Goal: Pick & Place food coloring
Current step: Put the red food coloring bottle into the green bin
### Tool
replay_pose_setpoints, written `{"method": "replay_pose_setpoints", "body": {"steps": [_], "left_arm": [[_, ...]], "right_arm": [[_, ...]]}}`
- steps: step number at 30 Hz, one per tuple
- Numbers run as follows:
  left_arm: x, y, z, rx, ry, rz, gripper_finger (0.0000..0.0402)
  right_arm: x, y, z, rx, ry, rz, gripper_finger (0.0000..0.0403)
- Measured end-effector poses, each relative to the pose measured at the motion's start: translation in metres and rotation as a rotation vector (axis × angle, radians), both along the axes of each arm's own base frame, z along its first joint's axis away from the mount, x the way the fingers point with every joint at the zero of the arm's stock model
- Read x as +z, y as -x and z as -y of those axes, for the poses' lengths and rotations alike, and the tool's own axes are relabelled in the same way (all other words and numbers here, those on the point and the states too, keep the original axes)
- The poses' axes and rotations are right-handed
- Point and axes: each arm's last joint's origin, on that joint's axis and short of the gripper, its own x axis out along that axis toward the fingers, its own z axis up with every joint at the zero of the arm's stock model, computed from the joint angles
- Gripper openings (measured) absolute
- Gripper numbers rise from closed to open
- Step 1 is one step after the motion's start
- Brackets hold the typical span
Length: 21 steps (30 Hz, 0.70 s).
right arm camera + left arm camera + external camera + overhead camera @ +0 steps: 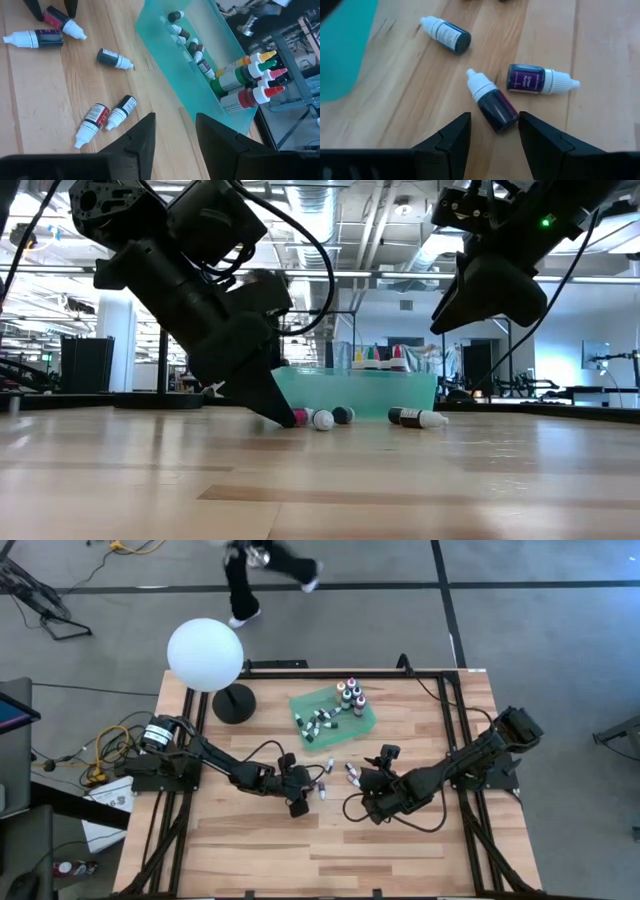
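Left claw: the left claw (494, 131) is down at the counter (330, 850), fingers parted on either side of a dark dropper bottle (492, 102) that lies flat between them, not clenched on it; in the low view its tip (285, 418) sits right at the wood.
Neighbours: a purple-labelled dropper (540, 80) lies just beside that bottle, and a dark blue dropper (447, 35) lies a little farther off, near the tray.
Right claw: the right claw (175, 131) hangs above the counter with its fingers apart and nothing between them; two small droppers (106, 116) lie side by side on the wood below.
Food coloring: five droppers loose on the counter, the rest in the green tray (370, 720), small droppers (189, 42) lying in a loose jumble and taller bottles (255, 75) with yellow, green, pink and red tips standing at one end.
Backdrop: white round lamp (206, 655) at the counter's far left, and a person (262, 570) walking on the floor beyond.
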Motion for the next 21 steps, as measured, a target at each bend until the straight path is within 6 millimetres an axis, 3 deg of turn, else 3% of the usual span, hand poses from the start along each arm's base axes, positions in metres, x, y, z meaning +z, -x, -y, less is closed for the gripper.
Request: {"method": "replay_pose_setpoints", "body": {"steps": [9, 21], "left_arm": [[-0.0002, 0.0006, -0.0012, 0.012, -0.037, -0.006, 0.0156], [-0.0003, 0.0008, -0.0013, -0.002, -0.053, -0.013, 0.0074]], "right_arm": [[-0.0001, -0.0023, 0.0059, -0.026, -0.007, 0.004, 0.0134], [0.0, -0.0024, 0.0054, -0.024, -0.008, 0.006, 0.0134]]}}
